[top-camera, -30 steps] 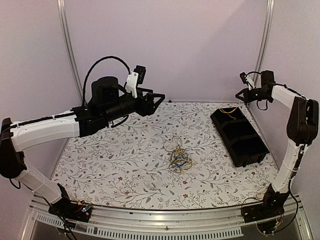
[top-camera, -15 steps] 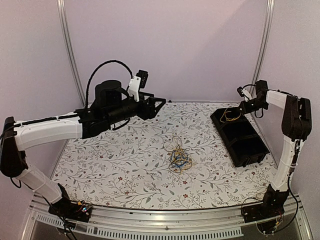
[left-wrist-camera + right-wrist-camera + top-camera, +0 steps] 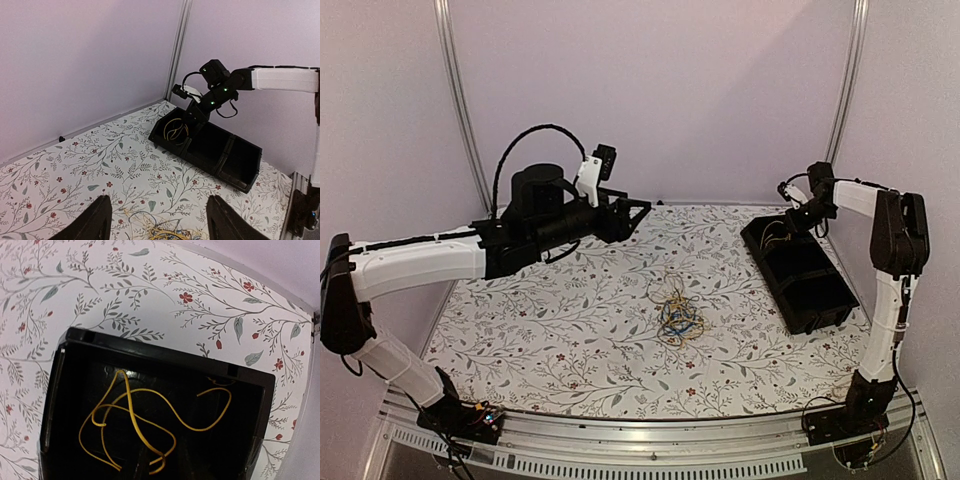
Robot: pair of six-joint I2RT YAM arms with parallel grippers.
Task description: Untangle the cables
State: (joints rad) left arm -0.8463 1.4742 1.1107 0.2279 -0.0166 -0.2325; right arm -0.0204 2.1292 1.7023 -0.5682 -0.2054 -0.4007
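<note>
The cables (image 3: 677, 321) lie as a knotted heap of yellow, blue and dark strands at the middle of the table (image 3: 540, 330), so we judge that most of the work is ahead. One yellow cable (image 3: 197, 430) is already free. It rests in loose loops, alone, in the far end compartment of the black tray (image 3: 817, 297), which stands well apart from the heap, toward the table's right edge. The right gripper (image 3: 790, 222) hangs just above that compartment; its own camera shows its dark fingers at the bottom edge, slightly apart. The left gripper (image 3: 157, 222) hovers high over the far part of the table, left of centre, its jaws wide apart and holding nothing. What is left, in our judgement, is to draw each remaining strand out of the heap
</note>
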